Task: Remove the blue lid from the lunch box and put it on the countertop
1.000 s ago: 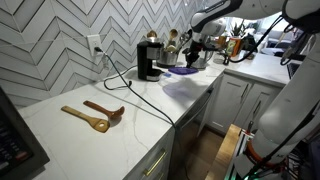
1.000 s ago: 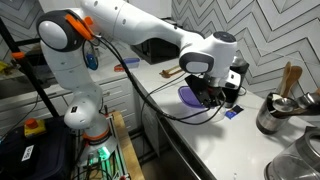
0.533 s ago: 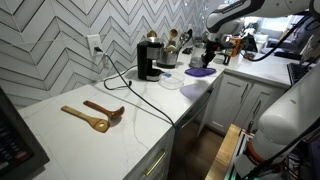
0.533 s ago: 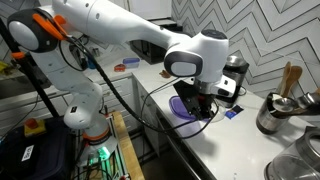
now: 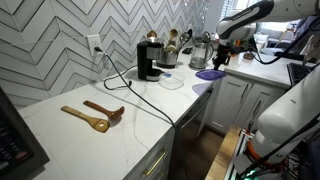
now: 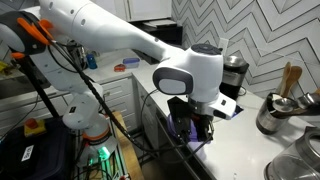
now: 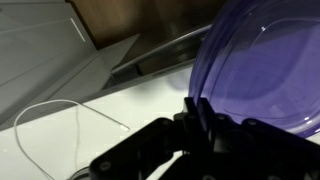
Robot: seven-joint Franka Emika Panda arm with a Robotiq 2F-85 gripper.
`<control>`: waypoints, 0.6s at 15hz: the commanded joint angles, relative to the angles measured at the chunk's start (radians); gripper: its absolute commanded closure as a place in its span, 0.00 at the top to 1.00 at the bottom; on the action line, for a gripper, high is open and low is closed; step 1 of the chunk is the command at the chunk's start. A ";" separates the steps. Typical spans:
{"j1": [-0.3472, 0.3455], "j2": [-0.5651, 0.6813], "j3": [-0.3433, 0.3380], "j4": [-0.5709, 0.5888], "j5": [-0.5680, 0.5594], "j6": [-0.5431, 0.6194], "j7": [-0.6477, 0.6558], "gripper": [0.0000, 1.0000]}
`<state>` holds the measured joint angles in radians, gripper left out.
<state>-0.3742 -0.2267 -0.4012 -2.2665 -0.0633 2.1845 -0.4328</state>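
My gripper (image 5: 214, 64) is shut on the rim of the blue lid (image 5: 209, 74) and holds it in the air over the countertop's (image 5: 120, 100) front edge. The lid is off the lunch box (image 5: 171, 82), a pale translucent container that stands open beside the black coffee maker (image 5: 148, 60). In an exterior view the gripper (image 6: 194, 124) hangs low at the counter's edge (image 6: 245, 140) with the blue lid (image 6: 182, 125) beside it. In the wrist view the black fingers (image 7: 195, 108) pinch the lid's edge (image 7: 265, 70), and the lid is tilted.
Two wooden spoons (image 5: 92, 115) lie on the counter's near part. A black cable (image 5: 130, 88) runs from the wall socket across the top. A steel pot (image 6: 272, 112) with utensils stands at the back. White cabinets (image 5: 235, 100) are below.
The arm has carried the lid away from the lunch box, out toward the counter's front edge. The lunch box stays where it was, uncovered.
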 commanded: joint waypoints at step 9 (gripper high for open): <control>-0.021 0.151 -0.051 -0.043 0.073 0.350 0.107 0.02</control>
<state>-0.4067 -0.1233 -0.4451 -2.2908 -0.0565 2.4723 -0.3392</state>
